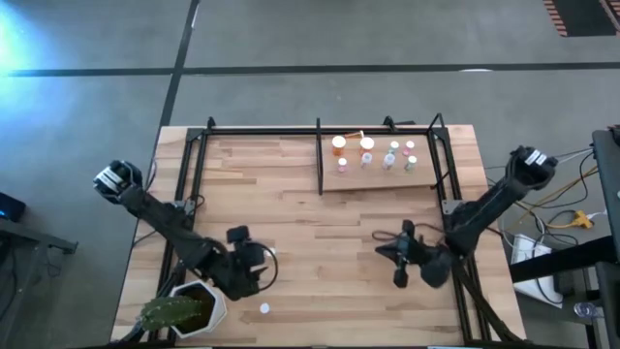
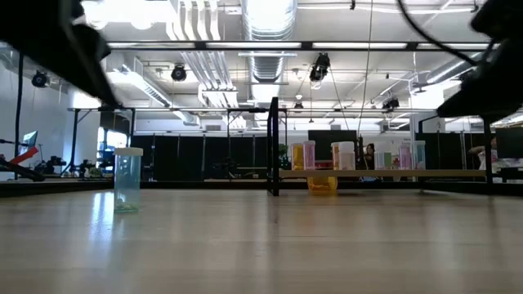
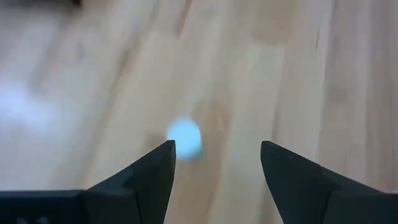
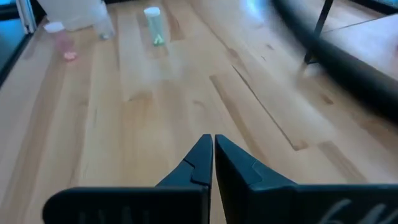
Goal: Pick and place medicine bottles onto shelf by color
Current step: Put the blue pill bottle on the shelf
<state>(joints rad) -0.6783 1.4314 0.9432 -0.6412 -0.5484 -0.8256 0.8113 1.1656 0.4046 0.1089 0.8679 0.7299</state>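
Left gripper point(image 1: 260, 272): fingers spread apart and empty, moving low over the near-left part of the tabletop, just above one of three small bottles. In the left wrist view the two dark fingers point(image 3: 146, 180) frame bare wood, with the bottle's pale bluish top point(image 3: 185, 138) close to one of them, not touching.
Small bottles point(image 1: 263, 309): three stand upright on the butcher-block tabletop point(image 1: 320, 242), near the cactus pot; in the low view one reads as a clear, blue-green tinted bottle point(image 2: 127, 180) with a light cap.
Right gripper point(image 1: 391, 254): fingers pressed together, holding nothing, moving low over the right-centre of the table; the closed tips point(image 4: 212, 152) point across the boards.
Shelf point(image 1: 378, 180): light-wood panel in a black rod frame at the far side of the table, right of centre.
Bottles on shelf point(image 1: 374, 154): about seven, upright, in two loose rows; two larger orange ones with white caps at the left end, smaller pink- and light-topped ones to their right.
Cactus pot point(image 1: 189, 310): white, green plant, at the near-left corner, beside the left arm.
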